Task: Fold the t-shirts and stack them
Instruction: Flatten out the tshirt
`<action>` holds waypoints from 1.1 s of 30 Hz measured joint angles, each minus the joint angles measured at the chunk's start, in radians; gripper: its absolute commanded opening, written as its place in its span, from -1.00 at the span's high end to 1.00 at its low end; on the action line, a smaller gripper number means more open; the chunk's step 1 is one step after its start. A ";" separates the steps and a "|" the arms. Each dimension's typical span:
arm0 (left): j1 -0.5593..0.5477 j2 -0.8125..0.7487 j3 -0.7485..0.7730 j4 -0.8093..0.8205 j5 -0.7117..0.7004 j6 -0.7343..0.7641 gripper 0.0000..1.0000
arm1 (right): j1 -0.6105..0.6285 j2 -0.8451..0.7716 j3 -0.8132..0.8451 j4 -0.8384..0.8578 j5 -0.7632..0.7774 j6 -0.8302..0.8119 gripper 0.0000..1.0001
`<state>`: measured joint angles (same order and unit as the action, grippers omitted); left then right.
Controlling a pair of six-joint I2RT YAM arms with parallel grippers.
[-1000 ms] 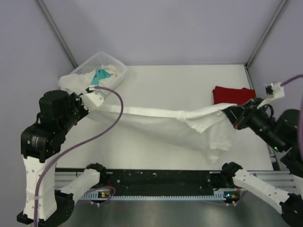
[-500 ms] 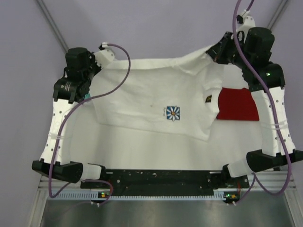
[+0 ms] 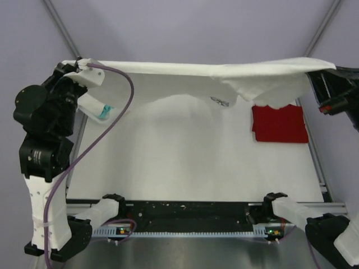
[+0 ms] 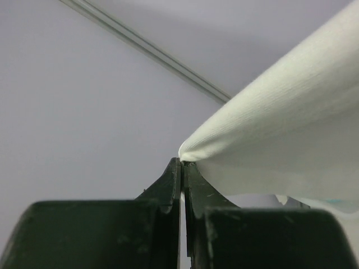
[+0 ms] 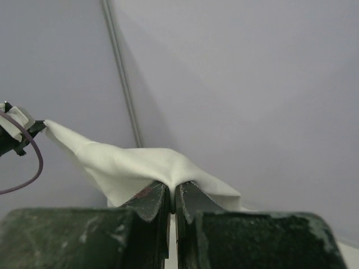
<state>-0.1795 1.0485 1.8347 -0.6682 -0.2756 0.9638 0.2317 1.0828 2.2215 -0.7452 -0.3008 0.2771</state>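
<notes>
Stretching a white t-shirt (image 3: 185, 70) taut in mid-air, the L gripper (image 3: 72, 63) and R gripper (image 3: 328, 72) each hold one end of it, top cam. The cloth runs as a long band above and beyond the folded red t-shirt (image 3: 279, 123), which lies flat on the table (image 3: 185, 168). Slack fabric bunches and droops lowest just beyond the red t-shirt's far edge, w/ a small dark mark on the hanging part to its left. A bit of teal cloth (image 3: 104, 112) peeks out well left of the red t-shirt, beside the L arm, where a purple cable (image 3: 124, 95) loops down. Finger gaps are too small to judge from this cam.

L wrist cam: the L gripper (image 4: 182, 163) has its two dark fingers pressed together, no gap to speak of, pinching a corner of the white t-shirt (image 4: 280, 134). The cloth fans out up and to the right against a pale wall and a slanting frame bar (image 4: 146, 50). Red t-shirt out of frame here.

R wrist cam: the R gripper (image 5: 173, 189) is likewise clamped tight, w/ the white t-shirt (image 5: 134, 162) gathered in a hump at the fingertips. From there the cloth narrows away to the left, toward the purple cable (image 5: 33, 168). Red t-shirt again out of frame.
</notes>
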 measured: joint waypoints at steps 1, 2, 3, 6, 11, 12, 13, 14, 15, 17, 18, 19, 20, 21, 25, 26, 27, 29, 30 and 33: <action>0.000 -0.006 0.028 -0.008 0.012 0.001 1.00 | 0.000 -0.033 0.009 -0.002 -0.005 -0.005 1.00; 0.000 -0.013 0.057 -0.016 0.025 0.002 1.00 | 0.000 -0.053 0.017 -0.003 -0.008 -0.006 1.00; -0.002 -0.022 0.091 -0.025 0.041 0.004 1.00 | 0.000 -0.077 0.028 -0.003 -0.012 -0.006 1.00; -0.005 -0.040 0.136 -0.047 0.064 0.010 1.00 | 0.000 -0.117 0.052 -0.006 -0.019 -0.006 1.00; -0.005 -0.085 0.166 -0.082 0.093 0.016 1.00 | 0.000 -0.144 0.035 -0.005 -0.023 -0.005 1.00; -0.005 -0.089 0.159 -0.090 0.095 0.016 1.00 | 0.000 -0.146 0.014 -0.003 -0.021 -0.005 1.00; -0.005 -0.090 0.145 -0.094 0.095 0.016 1.00 | 0.000 -0.146 -0.012 -0.002 -0.015 -0.004 1.00; -0.005 -0.090 0.123 -0.095 0.095 0.016 1.00 | 0.000 -0.144 -0.036 -0.003 -0.011 -0.003 1.00; -0.004 -0.090 0.092 -0.093 0.095 0.016 1.00 | 0.000 -0.141 -0.079 0.000 -0.005 0.001 1.00; -0.003 -0.087 -0.003 -0.087 0.095 0.015 1.00 | 0.000 -0.116 -0.156 0.000 0.006 0.011 1.00; -0.001 -0.082 -0.058 -0.085 0.097 0.012 1.00 | 0.000 -0.098 -0.188 0.000 0.011 0.015 1.00; 0.000 -0.072 -0.116 -0.083 0.100 0.009 1.00 | 0.000 -0.069 -0.239 0.008 0.016 0.020 1.00; 0.002 -0.055 -0.180 -0.079 0.105 0.006 1.00 | 0.000 -0.037 -0.280 0.014 0.020 0.022 1.00; 0.002 -0.033 -0.238 -0.073 0.109 0.002 1.00 | 0.000 0.002 -0.331 0.029 0.025 0.022 1.00; 0.002 0.116 -0.456 -0.003 0.140 -0.018 1.00 | -0.004 0.200 -0.505 0.083 0.055 0.011 1.00; 0.002 0.160 -0.489 0.011 0.146 -0.023 1.00 | -0.008 0.269 -0.541 0.092 0.060 0.006 1.00; 0.003 0.213 -0.521 0.033 0.151 -0.029 1.00 | -0.014 0.325 -0.563 0.095 0.062 0.003 1.00; 0.010 0.320 -0.555 0.068 0.161 -0.045 1.00 | -0.031 0.460 -0.603 0.093 0.061 0.003 1.00; 0.014 0.354 -0.559 0.085 0.164 -0.050 1.00 | -0.043 0.513 -0.620 0.093 0.056 0.005 1.00; 0.036 0.447 -0.560 0.153 0.176 -0.066 1.00 | -0.084 0.601 -0.654 0.089 0.033 0.019 1.00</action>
<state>-0.1432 1.4952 1.2751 -0.5156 -0.0994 0.8978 0.1478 1.6836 1.5673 -0.6559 -0.2676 0.2958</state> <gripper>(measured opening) 0.012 0.007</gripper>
